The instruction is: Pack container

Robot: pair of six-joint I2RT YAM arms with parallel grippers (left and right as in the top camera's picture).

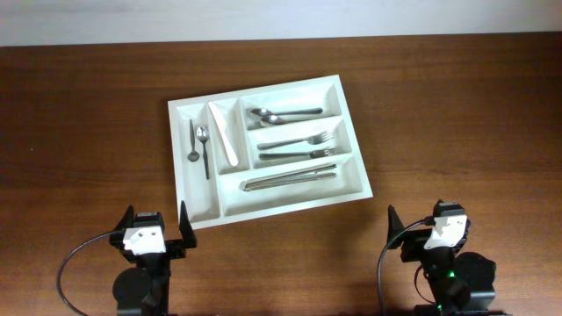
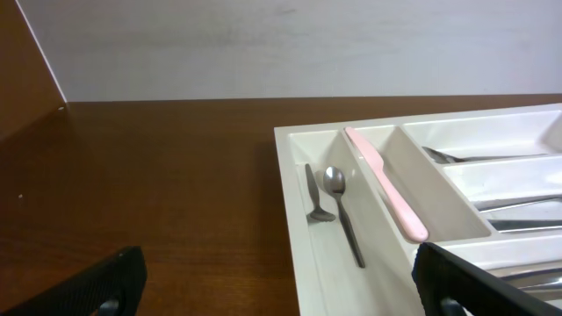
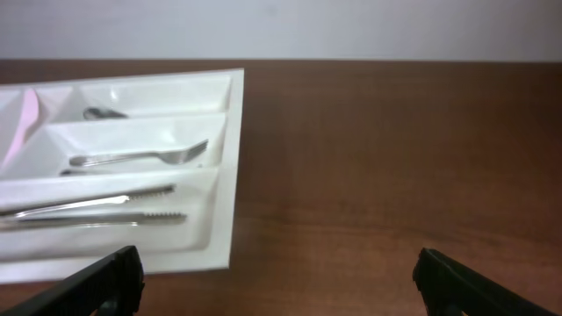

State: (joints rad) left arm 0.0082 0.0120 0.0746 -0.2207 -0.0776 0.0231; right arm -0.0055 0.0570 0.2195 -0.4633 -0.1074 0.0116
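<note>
Tray (image 1: 198, 207): white, five compartments, lying mid-table and turned slightly askew. It is ahead of both arms and nearer the left one.
Left narrow slot: two small spoons (image 1: 193, 145) side by side, bowls toward opposite ends.
Next narrow slot: a pale pink knife (image 1: 226, 139) lying along it.
Far long slot: spoons (image 1: 281, 115).
Middle long slot: forks (image 1: 299, 147).
Near long slot: knives (image 1: 290, 180) lying lengthwise.
Left gripper (image 1: 156, 217): jaws spread wide with nothing between them, at the near table edge, just short of the tray's near left corner.
Right gripper (image 1: 423, 224): jaws spread wide and holding nothing, over bare wood off the tray's near right corner and apart from it.
Table (image 1: 457, 105): dark brown wood.
</note>
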